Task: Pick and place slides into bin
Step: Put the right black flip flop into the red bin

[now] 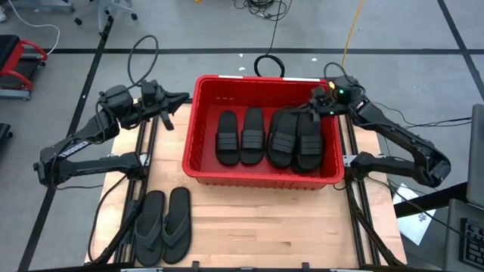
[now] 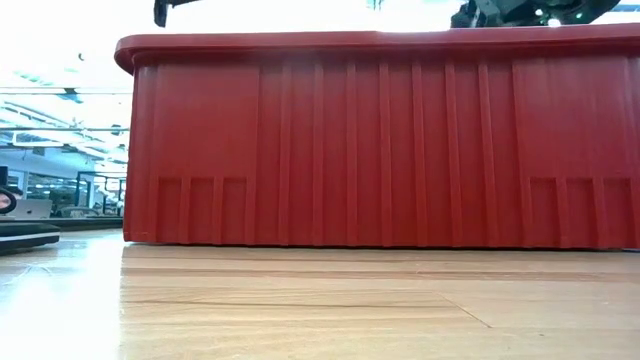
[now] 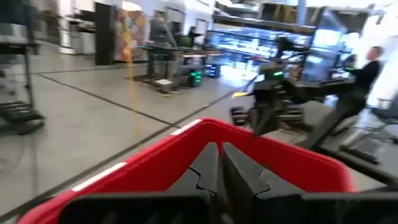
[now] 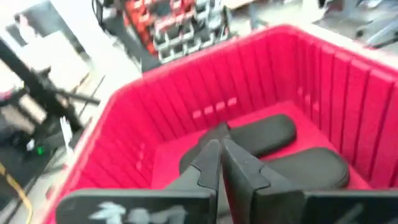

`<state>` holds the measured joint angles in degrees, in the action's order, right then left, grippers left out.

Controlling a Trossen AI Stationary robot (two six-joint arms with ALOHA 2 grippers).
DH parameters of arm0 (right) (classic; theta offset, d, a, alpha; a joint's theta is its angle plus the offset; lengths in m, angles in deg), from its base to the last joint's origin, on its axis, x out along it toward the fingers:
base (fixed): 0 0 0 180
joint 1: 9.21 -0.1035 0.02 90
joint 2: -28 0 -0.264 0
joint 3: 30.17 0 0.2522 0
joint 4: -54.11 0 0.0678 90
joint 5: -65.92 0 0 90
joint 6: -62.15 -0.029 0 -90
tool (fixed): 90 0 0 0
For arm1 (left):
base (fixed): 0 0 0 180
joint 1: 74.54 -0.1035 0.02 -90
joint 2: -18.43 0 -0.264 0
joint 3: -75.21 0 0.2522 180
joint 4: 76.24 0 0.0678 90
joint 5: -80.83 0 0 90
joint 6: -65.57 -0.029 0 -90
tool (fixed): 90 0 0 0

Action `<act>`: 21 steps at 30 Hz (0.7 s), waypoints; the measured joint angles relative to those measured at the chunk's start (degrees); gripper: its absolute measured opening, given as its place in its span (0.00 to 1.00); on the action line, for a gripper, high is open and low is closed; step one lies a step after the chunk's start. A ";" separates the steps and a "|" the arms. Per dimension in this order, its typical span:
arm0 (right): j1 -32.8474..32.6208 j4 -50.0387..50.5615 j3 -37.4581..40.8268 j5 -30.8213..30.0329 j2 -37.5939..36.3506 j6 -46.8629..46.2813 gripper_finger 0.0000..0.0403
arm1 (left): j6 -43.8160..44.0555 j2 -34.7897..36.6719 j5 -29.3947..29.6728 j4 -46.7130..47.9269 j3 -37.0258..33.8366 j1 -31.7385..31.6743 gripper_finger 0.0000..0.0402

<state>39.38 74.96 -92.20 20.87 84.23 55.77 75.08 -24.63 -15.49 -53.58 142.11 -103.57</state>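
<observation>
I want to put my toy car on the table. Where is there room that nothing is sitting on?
The bare wood right of the flip-flop pair, in front of the red bin, is the biggest free patch. A narrow strip lies left of the bin, below the left gripper. Inside the bin it is crowded: four slides fill the floor, with the right gripper above them.

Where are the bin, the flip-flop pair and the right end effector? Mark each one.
bin [image 1: 198,128]: high view, left wall's rim.
flip-flop pair [image 1: 163,224]: high view, where the two soles meet.
right end effector [image 1: 312,111]: high view, fingertips over the bin's right side.
</observation>
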 joint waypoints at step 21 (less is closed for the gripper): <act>-34.38 -17.40 -0.04 -21.79 -6.86 -16.77 0.00 | -3.76 -5.53 -13.92 -6.39 0.00 0.78 0.00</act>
<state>5.00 57.56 -92.24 -0.93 77.37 39.00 71.32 -30.15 -29.41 -59.97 142.11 -102.79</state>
